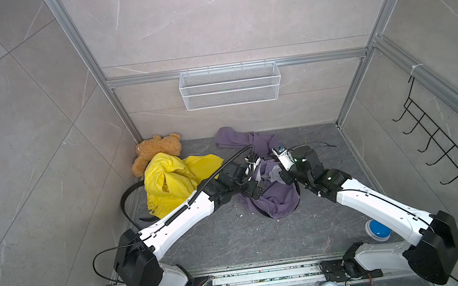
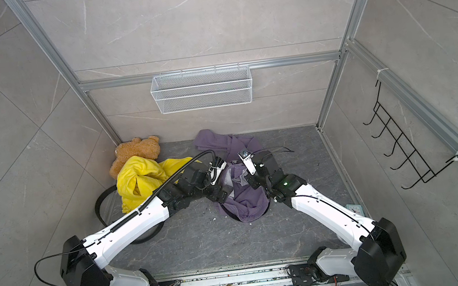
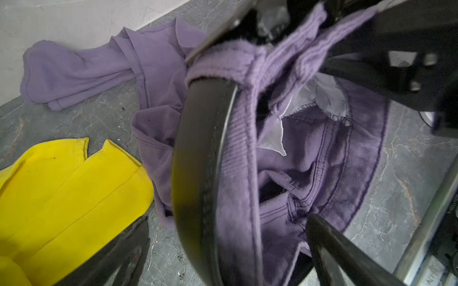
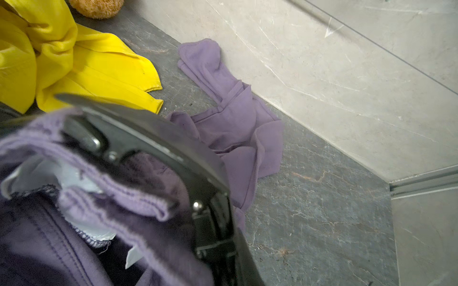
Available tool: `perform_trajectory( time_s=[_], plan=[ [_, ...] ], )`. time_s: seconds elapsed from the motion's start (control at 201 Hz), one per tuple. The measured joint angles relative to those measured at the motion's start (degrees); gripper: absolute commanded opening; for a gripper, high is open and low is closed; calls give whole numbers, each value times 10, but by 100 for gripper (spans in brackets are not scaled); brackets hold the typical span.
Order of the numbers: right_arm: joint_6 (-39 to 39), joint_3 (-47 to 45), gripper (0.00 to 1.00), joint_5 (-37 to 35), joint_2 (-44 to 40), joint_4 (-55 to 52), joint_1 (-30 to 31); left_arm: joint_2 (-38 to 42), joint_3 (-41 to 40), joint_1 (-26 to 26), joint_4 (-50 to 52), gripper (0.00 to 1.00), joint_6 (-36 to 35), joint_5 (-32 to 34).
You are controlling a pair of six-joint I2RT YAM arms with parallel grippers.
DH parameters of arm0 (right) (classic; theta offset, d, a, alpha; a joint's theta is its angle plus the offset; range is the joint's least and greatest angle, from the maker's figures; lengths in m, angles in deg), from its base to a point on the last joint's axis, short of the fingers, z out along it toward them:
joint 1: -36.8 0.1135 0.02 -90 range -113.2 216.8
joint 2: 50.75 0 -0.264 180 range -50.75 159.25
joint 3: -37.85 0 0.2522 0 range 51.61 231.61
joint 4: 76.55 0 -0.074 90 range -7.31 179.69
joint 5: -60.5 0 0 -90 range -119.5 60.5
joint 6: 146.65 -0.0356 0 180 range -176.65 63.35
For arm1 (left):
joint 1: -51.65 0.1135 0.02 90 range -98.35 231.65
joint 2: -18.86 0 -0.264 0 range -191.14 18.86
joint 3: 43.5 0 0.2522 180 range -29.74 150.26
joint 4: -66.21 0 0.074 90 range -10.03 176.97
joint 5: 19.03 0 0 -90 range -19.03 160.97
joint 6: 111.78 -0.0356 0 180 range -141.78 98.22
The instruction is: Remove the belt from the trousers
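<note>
- I see the purple trousers [image 1: 276, 200] in a heap on the grey floor [image 1: 233, 238], about in the middle, between my two arms. One leg lies stretched out toward the back wall.
- The black belt [image 3: 198, 153] is in the trousers. In the left wrist view it goes under a purple loop and curves along the outside of the waist.
- My left gripper [image 3: 228, 219] is spread wide, with nothing pinched. Its fingers [image 3: 329, 242] stand one on each side of the belt and the waist edge. I cannot tell if they touch the cloth.
- My right gripper [image 1: 283, 176] is squeezed tight on the top edge of the trousers, and that part is lifted up. I cannot tell if the belt is in the pinch too.
- White pocket lining [image 3: 322, 96] shows inside the open waist.
- A yellow cloth [image 1: 167, 181] lies just beside the trousers, on my left arm's side.
- A brown teddy [image 1: 154, 151] sits behind the yellow cloth in the back corner, touching it.
- A second belt [image 1: 127, 197], also black, loops out from under the yellow cloth, near the side wall.
- A white wire basket [image 1: 229, 85] hangs on the back wall.
- A black hook rack [image 1: 435, 139] hangs on the wall at my right.
- A blue bowl [image 1: 378, 229] sits on the floor near my right arm's base, well apart from the trousers.
</note>
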Motion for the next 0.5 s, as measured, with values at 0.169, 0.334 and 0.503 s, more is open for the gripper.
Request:
perform_trajectory(
  time_s=[0.169,0.334,0.503],
  plan=[
    [0,0,0,0,-20,-6,25,-7,0,1,-48,94,1,62],
    [1,-7,0,-2,-45,-6,35,-7,-5,1,-88,32,-5,103],
    [3,-28,29,11,-64,-2,43,7,-49,-9,-138,0,-33,108]
  ],
)
